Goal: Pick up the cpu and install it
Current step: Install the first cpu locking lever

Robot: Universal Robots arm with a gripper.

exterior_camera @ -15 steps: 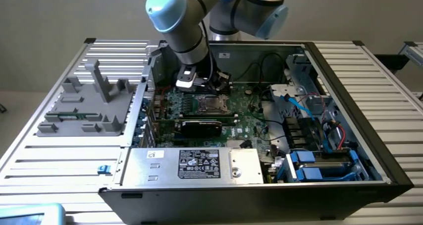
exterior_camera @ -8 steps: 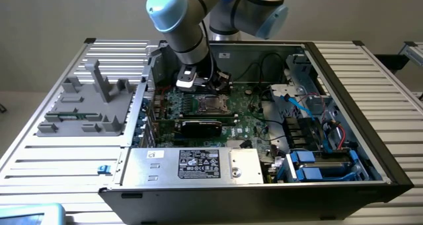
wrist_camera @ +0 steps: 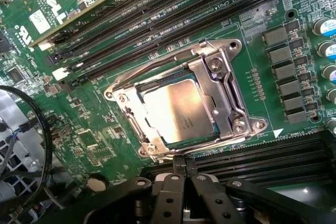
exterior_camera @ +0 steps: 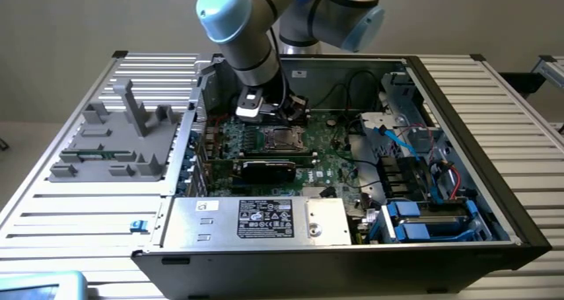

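The cpu (wrist_camera: 178, 111) already lies flat inside the socket (wrist_camera: 184, 106), under its metal frame, so by my judgement the placing is done and only the locking may remain. My hand (wrist_camera: 182, 167) hangs just beside the socket, fingertips pinched together on nothing. My wrist view shows the seated chip; the exterior view shows the whole case (exterior_camera: 458, 181) on the table (exterior_camera: 79, 207).
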